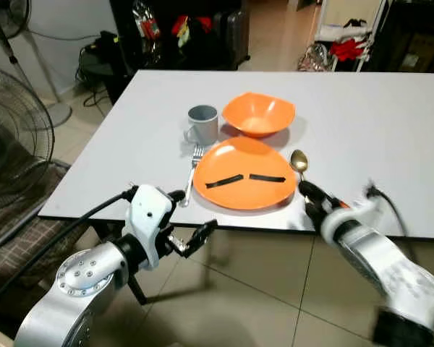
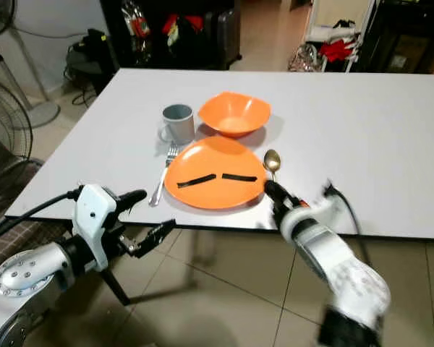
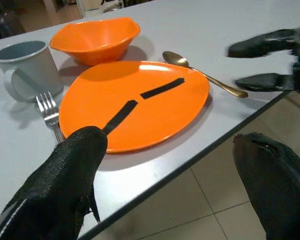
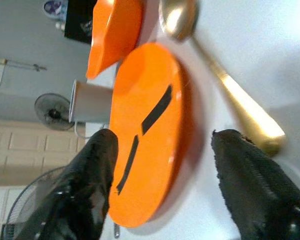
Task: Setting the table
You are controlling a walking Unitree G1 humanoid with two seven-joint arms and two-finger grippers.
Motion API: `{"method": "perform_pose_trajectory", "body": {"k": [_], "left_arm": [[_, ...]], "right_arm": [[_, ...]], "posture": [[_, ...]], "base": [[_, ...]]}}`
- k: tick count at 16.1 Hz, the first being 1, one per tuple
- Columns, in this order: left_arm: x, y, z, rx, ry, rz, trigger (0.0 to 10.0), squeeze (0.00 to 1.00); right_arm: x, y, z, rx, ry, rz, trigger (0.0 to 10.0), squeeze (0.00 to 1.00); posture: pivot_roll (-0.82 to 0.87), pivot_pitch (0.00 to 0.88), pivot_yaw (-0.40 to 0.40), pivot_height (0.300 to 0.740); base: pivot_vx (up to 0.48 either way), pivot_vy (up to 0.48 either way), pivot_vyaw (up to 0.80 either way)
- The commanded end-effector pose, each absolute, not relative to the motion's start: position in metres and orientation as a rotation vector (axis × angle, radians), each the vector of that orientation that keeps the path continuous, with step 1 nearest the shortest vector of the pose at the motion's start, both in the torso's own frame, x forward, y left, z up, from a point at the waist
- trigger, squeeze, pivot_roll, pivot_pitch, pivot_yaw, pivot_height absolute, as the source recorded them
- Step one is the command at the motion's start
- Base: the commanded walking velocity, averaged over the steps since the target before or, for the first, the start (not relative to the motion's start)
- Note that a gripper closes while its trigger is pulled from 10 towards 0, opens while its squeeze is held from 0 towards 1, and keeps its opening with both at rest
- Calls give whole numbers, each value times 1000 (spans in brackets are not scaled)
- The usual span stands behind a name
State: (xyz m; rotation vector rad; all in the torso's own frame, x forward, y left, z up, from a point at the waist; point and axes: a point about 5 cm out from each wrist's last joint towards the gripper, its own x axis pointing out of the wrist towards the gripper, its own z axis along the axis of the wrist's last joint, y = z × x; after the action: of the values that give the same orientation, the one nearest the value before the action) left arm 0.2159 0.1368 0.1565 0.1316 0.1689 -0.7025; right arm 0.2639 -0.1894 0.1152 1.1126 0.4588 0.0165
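On the white table (image 1: 376,123) an orange plate (image 1: 243,173) lies near the near edge, with two black strips across it. A fork (image 1: 192,172) lies just left of the plate, a gold spoon (image 1: 299,163) just right of it. Beyond them stand a grey mug (image 1: 202,123) and an orange bowl (image 1: 258,113). The right gripper (image 1: 309,195) hovers at the table's near edge by the spoon's handle, fingers spread and empty; its arm looks blurred. The left gripper (image 1: 192,220) hovers just off the near edge, left of the plate, fingers apart, holding nothing.
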Motion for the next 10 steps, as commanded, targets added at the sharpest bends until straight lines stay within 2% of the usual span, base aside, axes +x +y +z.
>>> {"method": "perform_pose_trajectory", "body": {"k": [1, 2, 3, 5, 6, 7, 10], "left_arm": [[220, 140, 158, 119, 168, -668, 10000, 0], [220, 140, 158, 119, 168, -668, 10000, 0], [227, 144, 164, 93, 114, -565, 10000, 0], [235, 149, 169, 63, 63, -436, 10000, 0], [235, 149, 169, 63, 63, -436, 10000, 0], [238, 149, 172, 16, 38, -351, 10000, 0], [229, 149, 168, 37, 49, -254, 10000, 0]], "right_arm": [[256, -189, 131, 1041, 431, 68, 10000, 1000], [256, -189, 131, 1041, 431, 68, 10000, 1000], [243, -191, 152, 799, 360, 137, 10000, 1000], [238, -184, 174, 558, 276, 223, 10000, 1000], [238, -184, 174, 558, 276, 223, 10000, 1000], [242, -174, 190, 402, 184, 242, 10000, 1000], [246, -159, 181, 161, 144, 231, 10000, 1000]], "posture": [[-72, 0, 84, 740], [-72, 0, 84, 740], [-79, 0, 90, 740], [-84, 0, 90, 740], [-84, 0, 90, 740], [-74, 0, 79, 740], [-52, 0, 57, 740]], "base": [[0, 0, 0], [0, 0, 0], [0, 0, 0], [0, 0, 0], [0, 0, 0], [0, 0, 0], [0, 0, 0]]}}
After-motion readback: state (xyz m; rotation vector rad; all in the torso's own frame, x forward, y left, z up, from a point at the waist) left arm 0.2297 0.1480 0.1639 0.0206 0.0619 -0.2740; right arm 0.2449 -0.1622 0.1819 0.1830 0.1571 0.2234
